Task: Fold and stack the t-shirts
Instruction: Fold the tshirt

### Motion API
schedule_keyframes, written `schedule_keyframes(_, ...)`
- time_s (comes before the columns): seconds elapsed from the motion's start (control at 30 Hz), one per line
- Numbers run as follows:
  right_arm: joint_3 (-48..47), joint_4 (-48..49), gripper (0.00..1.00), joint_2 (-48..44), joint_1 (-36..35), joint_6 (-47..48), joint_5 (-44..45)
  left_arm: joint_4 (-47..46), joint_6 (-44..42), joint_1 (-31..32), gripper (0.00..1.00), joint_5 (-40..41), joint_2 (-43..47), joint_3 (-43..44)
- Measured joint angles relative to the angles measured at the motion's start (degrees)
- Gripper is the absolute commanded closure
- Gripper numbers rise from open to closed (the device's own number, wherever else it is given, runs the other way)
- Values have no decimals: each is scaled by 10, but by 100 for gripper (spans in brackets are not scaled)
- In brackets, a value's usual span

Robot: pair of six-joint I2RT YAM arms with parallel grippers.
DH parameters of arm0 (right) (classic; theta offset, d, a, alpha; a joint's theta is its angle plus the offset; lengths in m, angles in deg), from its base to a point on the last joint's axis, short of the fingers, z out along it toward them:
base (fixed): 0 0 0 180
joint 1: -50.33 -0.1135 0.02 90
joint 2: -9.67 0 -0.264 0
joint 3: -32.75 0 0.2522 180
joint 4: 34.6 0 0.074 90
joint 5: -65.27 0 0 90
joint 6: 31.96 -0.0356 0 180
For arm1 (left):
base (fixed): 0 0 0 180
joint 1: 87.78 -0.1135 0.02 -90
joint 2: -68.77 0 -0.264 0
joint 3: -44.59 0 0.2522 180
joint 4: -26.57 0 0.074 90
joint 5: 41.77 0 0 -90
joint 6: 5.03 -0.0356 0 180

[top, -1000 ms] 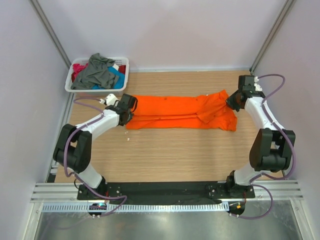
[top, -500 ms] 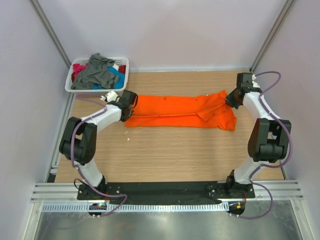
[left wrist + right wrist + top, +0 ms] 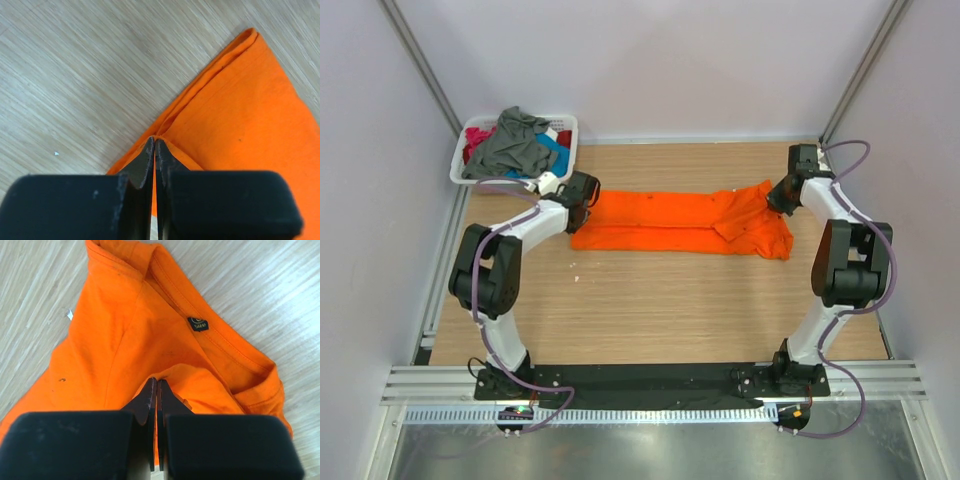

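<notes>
Left gripper (image 3: 154, 144) and right gripper (image 3: 154, 384) are clenching opposite ends of the orange t-shirt (image 3: 670, 222); such thin pinches are risking slippage.

Orange t-shirt (image 3: 670, 222), long flat strip

The near half of the worktop (image 3: 660, 310) lies bare between the orange t-shirt (image 3: 665, 222) and the arm bases (image 3: 505, 378). The white basket (image 3: 571, 143), heaped with other t-shirts (image 3: 515, 145), crowds the far left corner just beside the left tool (image 3: 590, 198); the right wall (image 3: 925, 150) stands near the right tool (image 3: 777, 203)
</notes>
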Motion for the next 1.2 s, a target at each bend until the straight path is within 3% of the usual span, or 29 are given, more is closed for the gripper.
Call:
schedule_keyframes(0.77,-56,12,99,76,0,37,-6,-8,-26,-10,100,5,-50,41)
schedule_keyframes(0.9,-60,11,99,82,0,44,-6,-12,-31,-11,93,4,-57,42)
schedule_keyframes(0.93,-62,11,99,82,0,47,-6,-12,-34,-11,84,4,-58,42)
schedule_keyframes(1.0,-71,11,81,82,0,55,-7,-12,-43,-11,69,5,-59,42)
schedule_keyframes(1.03,-79,9,70,82,0,59,-8,-13,-46,-11,48,5,-58,44)
schedule_keyframes(1.07,-88,8,47,83,0,63,-8,-13,-48,-12,40,5,-58,46)
schedule_keyframes(1.1,-101,3,35,85,0,66,-11,-15,-52,-12,35,4,-58,48)
schedule_keyframes(1.17,-125,0,12,87,0,82,-20,-20,-59,-13,23,5,-55,49)
schedule_keyframes(1.2,-132,1,7,87,0,85,-24,-22,-63,-13,21,4,-51,49)
